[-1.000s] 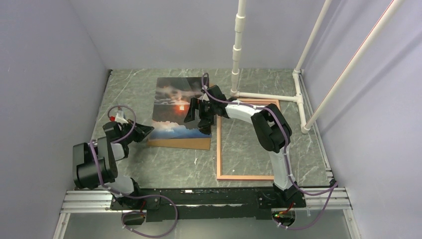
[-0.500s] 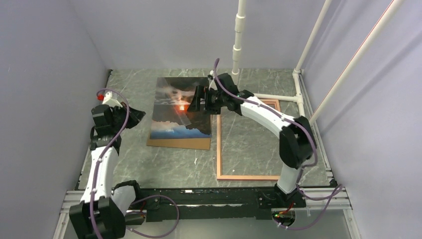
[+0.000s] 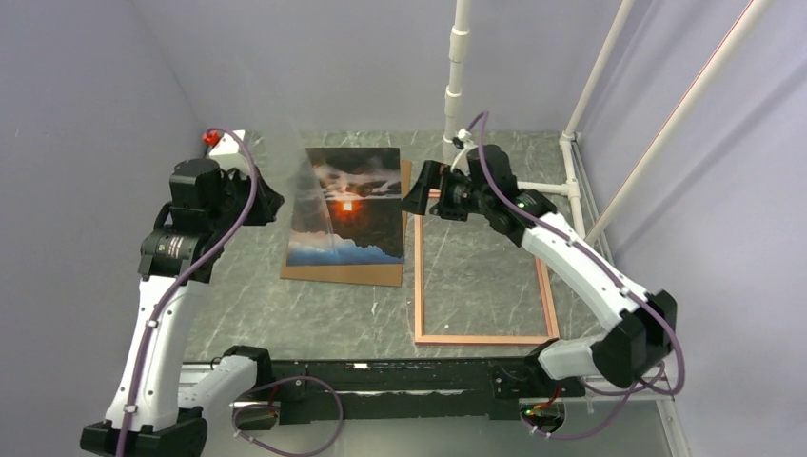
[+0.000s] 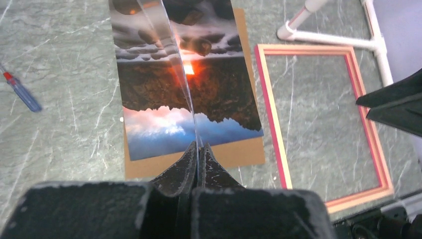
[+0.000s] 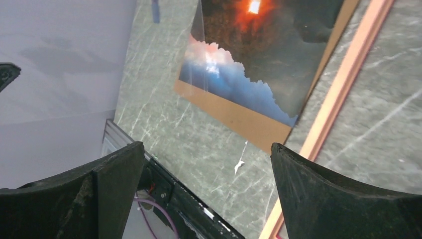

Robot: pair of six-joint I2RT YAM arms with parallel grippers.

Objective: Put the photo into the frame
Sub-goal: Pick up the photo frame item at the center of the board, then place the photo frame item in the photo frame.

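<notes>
The photo [image 3: 347,205] [image 4: 149,84] [image 5: 263,55] lies flat and face up on a brown backing board [image 3: 343,274] [image 4: 239,154]. To its right on the table lies the frame [image 3: 419,286] [image 4: 271,114] [image 5: 343,79], with nothing inside it. My left gripper [image 3: 266,205] [image 4: 197,147] is raised left of the photo and shut on a clear transparent sheet [image 3: 295,190] [image 4: 164,45], which the wrist view shows edge-on. My right gripper [image 3: 414,200] [image 5: 204,147] hovers open and holds nothing, above the frame's far left corner.
A blue screwdriver with a red collar [image 4: 20,94] lies on the table left of the photo. White pipe stands [image 3: 452,105] [image 4: 323,37] rise behind the frame, and one pipe lies along its far edge. Grey walls close in the left, back and right sides.
My left arm has swung up and back with the clear sheet held shut in its jaws. My right gripper has moved right, off the photo toward the frame's corner, still open.
</notes>
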